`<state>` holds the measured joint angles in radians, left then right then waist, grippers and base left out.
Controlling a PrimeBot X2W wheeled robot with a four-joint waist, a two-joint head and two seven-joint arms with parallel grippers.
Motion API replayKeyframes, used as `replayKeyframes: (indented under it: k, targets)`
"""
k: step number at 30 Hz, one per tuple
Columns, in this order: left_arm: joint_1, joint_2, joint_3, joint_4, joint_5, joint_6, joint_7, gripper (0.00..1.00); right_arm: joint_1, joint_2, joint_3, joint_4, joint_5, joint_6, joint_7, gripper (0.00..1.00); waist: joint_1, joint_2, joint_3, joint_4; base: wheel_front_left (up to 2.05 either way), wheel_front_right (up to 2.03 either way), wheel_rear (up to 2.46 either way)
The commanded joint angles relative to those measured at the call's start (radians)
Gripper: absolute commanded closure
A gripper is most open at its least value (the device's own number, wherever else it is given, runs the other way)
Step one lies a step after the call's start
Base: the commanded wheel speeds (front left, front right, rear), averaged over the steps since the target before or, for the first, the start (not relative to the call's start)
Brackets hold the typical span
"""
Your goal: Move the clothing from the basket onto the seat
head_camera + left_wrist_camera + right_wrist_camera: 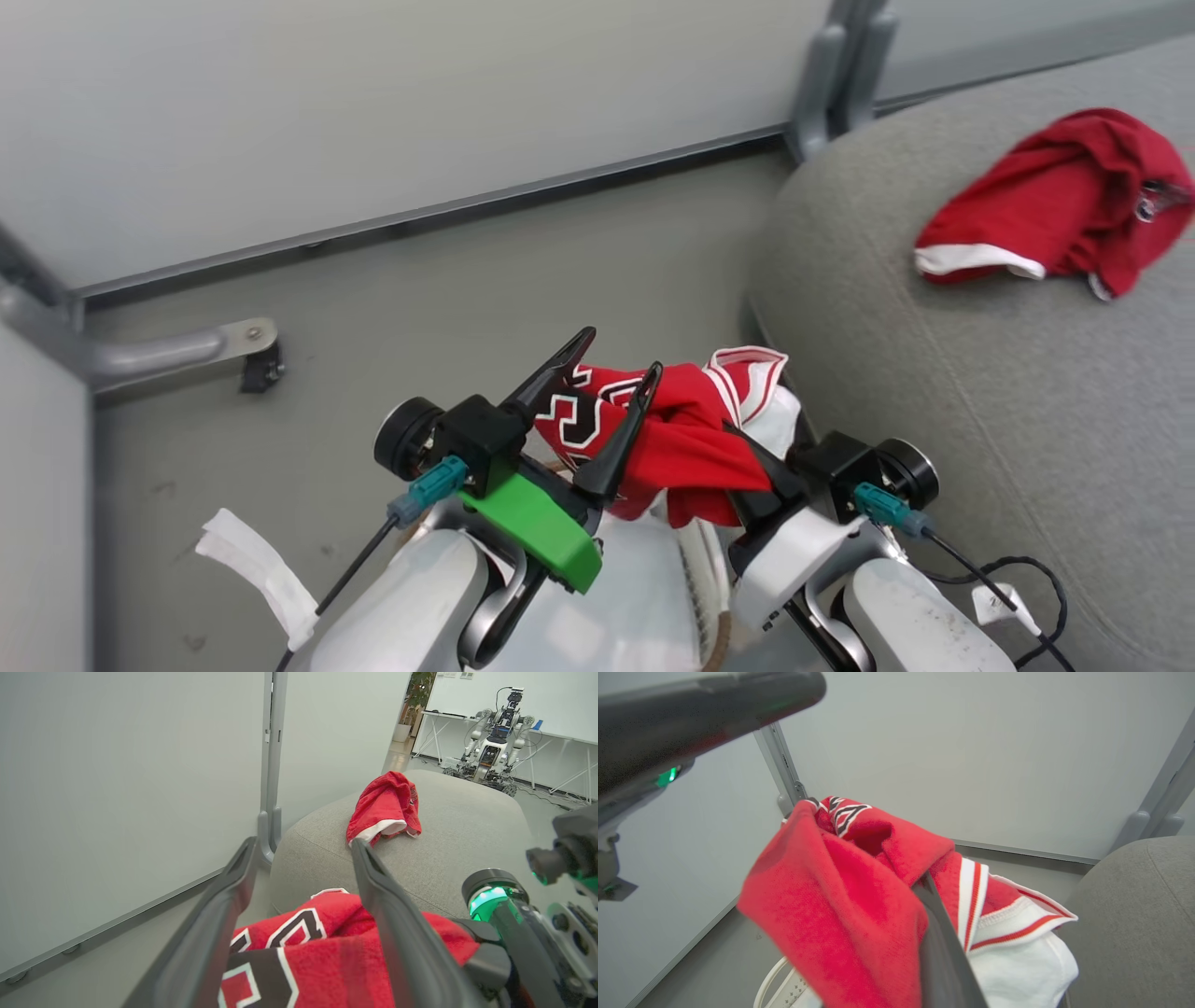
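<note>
The red jersey [686, 439] with its black white-edged number hangs bunched in the air in front of me. My right gripper [742, 448] is shut on its right part, the cloth folding around the finger [938, 938]. My left gripper [618, 357] stands open, fingers spread on either side of the jersey's number [280, 947] without pinching it. A second red garment [1055, 201] with white trim lies crumpled on the grey seat [934, 401] to the right. Below the jersey a bit of the white perforated basket [777, 982] shows, with white cloth [1020, 970] beside it.
Pale wall panels with a grey metal post [836, 75] close the far side, and a metal bracket [187, 350] sits on the floor at left. White tape [257, 569] hangs from the cable at my left arm. A black cable [1018, 579] trails at right. Another robot [493, 742] stands beyond the seat.
</note>
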<state>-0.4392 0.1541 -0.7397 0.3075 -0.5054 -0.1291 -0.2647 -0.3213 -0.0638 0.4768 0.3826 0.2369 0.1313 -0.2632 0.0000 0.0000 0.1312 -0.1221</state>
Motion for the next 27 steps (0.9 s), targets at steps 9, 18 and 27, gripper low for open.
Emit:
replayKeyframes:
  k: [9,18,27]
  targets:
    - [0.019,0.024,0.01,-0.016,0.018,-0.003,0.001,0.0,0.042,0.009,-0.071,-0.049,-0.022,-0.001,-0.002,1.0,0.0,0.0,0.052,-0.269,0.0,0.0,0.0]
    - [0.014,0.059,0.013,-0.037,0.045,-0.003,0.001,0.0,-0.048,-0.012,-0.151,-0.111,-0.074,-0.001,-0.002,1.0,0.0,0.0,0.117,-0.37,0.0,0.0,0.0]
    - [-0.031,0.123,-0.008,-0.062,0.048,-0.003,0.001,0.0,-0.284,-0.133,-0.324,-0.175,-0.173,-0.001,-0.002,1.0,0.0,0.0,0.239,-0.358,0.0,0.0,0.0]
